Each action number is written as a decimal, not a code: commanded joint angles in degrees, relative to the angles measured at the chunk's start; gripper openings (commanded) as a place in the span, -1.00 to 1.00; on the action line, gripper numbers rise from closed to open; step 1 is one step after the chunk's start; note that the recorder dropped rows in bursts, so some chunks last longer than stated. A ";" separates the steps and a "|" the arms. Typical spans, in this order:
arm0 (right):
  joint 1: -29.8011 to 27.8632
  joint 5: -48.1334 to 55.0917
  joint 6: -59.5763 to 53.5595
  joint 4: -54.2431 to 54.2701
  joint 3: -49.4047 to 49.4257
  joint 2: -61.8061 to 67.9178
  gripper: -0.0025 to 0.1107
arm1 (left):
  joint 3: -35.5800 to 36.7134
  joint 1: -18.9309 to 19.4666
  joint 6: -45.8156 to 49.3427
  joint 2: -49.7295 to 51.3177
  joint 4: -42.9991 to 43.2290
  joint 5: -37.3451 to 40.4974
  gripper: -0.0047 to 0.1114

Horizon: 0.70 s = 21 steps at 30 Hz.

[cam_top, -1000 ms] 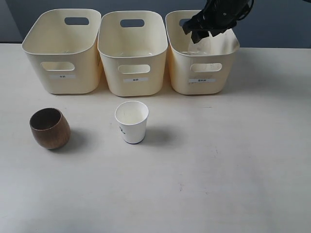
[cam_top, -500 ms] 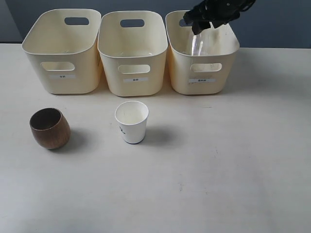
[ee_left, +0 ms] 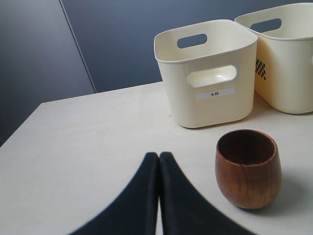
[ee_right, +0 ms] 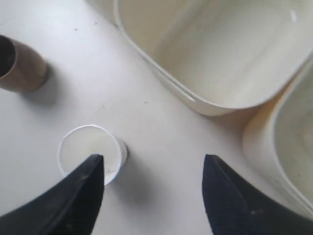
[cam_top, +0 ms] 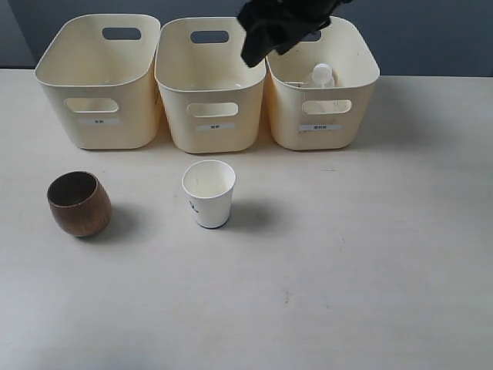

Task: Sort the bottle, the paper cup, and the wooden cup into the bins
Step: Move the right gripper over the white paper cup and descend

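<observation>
Presently the bottle (cam_top: 321,75) lies inside the right-hand bin (cam_top: 362,96), its white cap showing above the rim, so that part of the sort appears done. Two items remain on the bench (cam_top: 370,254): the paper cup (cam_top: 209,193) standing upright in front of the middle bin (cam_top: 209,127), and the wooden cup (cam_top: 78,203) upright, well to the left, before the left bin (cam_top: 96,127). Right gripper (ee_right: 152,177) hangs above the bins with jaws spread wide and empty; its wrist view looks down on the paper cup, which is judged the next item. That move calls for a descent over the cup and a light grasp. Left gripper (ee_left: 159,164) sits low near the wooden cup, jaws pressed together, holding nothing.
</observation>
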 commanded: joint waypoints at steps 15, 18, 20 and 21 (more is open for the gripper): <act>11.96 0.44 -2.31 -7.32 -0.20 8.07 0.05 | -0.28 0.15 -0.33 0.23 -0.03 -0.29 -0.92; 13.73 0.44 -3.31 -7.54 -0.20 9.49 0.05 | -0.28 0.15 -0.33 0.23 -0.03 -0.29 -0.92; 14.64 0.44 -3.85 -8.23 -0.20 10.06 0.05 | -0.28 0.15 -0.33 0.23 -0.03 -0.29 -0.92; 14.93 0.44 -3.85 -8.48 -0.20 10.36 0.05 | -0.28 0.15 -0.33 0.23 -0.03 -0.29 -0.92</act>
